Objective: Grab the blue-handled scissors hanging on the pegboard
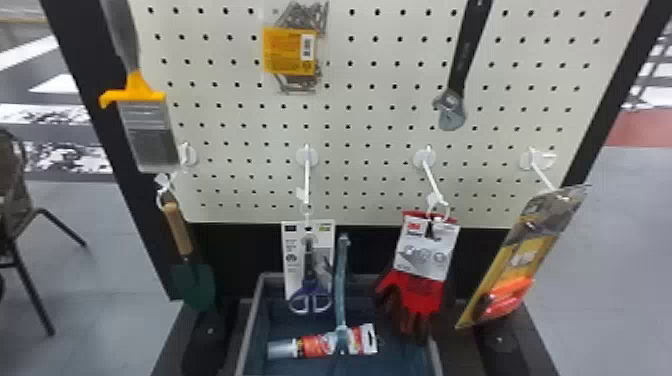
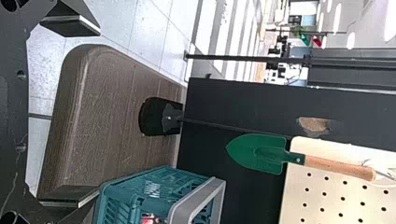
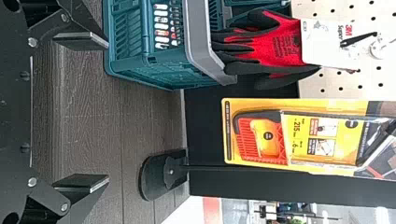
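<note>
Scissors with blue looped handles [image 1: 310,295], backed by a white card [image 1: 294,250], hang from a long white metal hook [image 1: 306,182] on the cream perforated pegboard [image 1: 370,117]. We judge the grab unstarted, with reaching, gripping and unhooking all left to us. Our black two-fingered left hand [image 2: 99,111] and matching right hand [image 3: 108,112] are both spread wide, holding nothing.

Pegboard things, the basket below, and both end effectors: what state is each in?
Scissors: on a card, hanging, handles down
Trowel: hanging, blade down
Gloves: carded, hanging, fingers down
Yellow pack: hanging, orange handle low
Brush: bristles down
Wrench: head down
Basket: open-topped, holding a tube
Tube: lying flat
Left end effector: open, empty
Right end effector: open, empty
</note>
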Action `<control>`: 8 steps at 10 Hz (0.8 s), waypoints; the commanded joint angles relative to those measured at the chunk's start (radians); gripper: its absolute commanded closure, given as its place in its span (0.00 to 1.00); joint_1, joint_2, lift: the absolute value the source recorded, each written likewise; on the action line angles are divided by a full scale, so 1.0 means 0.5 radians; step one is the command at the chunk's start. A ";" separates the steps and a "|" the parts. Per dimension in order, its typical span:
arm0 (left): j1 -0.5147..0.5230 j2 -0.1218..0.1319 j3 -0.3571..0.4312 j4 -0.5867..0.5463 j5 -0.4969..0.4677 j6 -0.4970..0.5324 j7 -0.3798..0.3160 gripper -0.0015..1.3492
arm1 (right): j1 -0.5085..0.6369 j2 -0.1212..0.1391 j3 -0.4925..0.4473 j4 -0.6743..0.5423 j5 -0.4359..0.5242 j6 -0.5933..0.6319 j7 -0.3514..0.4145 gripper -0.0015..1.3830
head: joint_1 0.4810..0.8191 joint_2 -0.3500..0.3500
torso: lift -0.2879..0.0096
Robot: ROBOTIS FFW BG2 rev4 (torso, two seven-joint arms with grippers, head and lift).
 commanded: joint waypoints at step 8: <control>-0.151 0.058 -0.092 -0.103 0.066 0.128 -0.151 0.08 | 0.009 0.000 0.000 0.023 0.006 0.016 0.000 0.20 | 0.20 0.50 | 0.63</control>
